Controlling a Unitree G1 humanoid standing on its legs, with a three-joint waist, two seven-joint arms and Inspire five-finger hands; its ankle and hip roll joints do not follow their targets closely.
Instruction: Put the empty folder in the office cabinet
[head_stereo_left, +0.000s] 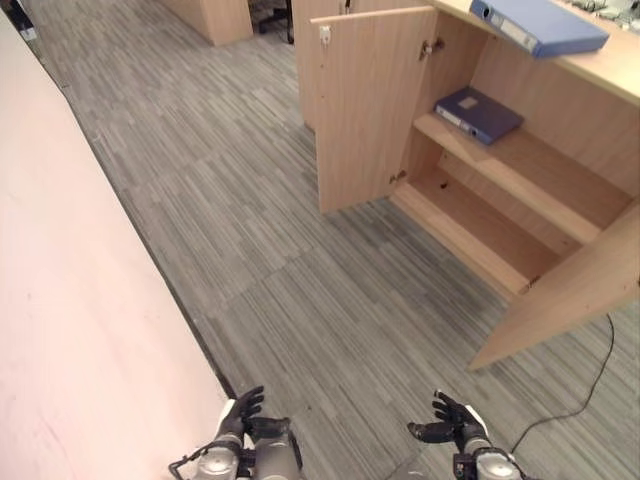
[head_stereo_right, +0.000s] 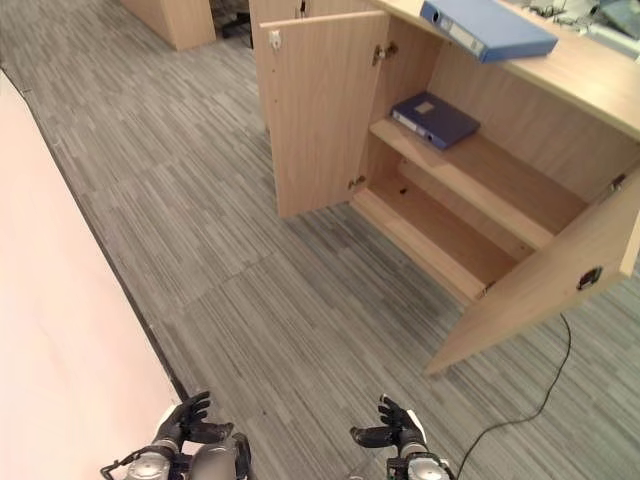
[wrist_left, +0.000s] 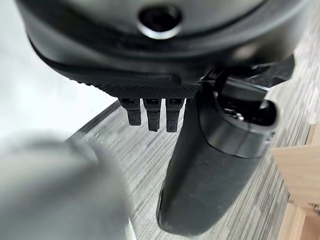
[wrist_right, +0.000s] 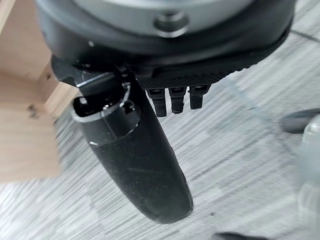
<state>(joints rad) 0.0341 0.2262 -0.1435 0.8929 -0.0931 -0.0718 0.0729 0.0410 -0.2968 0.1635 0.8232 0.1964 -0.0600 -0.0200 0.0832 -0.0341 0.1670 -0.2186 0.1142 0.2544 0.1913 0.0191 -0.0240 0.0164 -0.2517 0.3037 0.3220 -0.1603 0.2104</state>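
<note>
grey carpet fills mid-frame; both doors of the cabinet (head_stereo_left: 560, 290) stand open upper right. light blue folder (head_stereo_left: 545, 25) lies on its top: stiff, probably light, best gripped by the spine. left hand (head_stereo_left: 240, 412) and right hand (head_stereo_left: 448, 418) hang relaxed, empty, at bottom.

Grey streaked carpet floor (head_stereo_left: 300, 260), pale wood-grain office cabinet (head_stereo_left: 520, 190) at far right, dark navy folder (head_stereo_left: 478, 113) on its shelf, lighter blue folder (head_stereo_left: 540, 24) on top, plain cream wall (head_stereo_left: 70, 330) at left.
</note>
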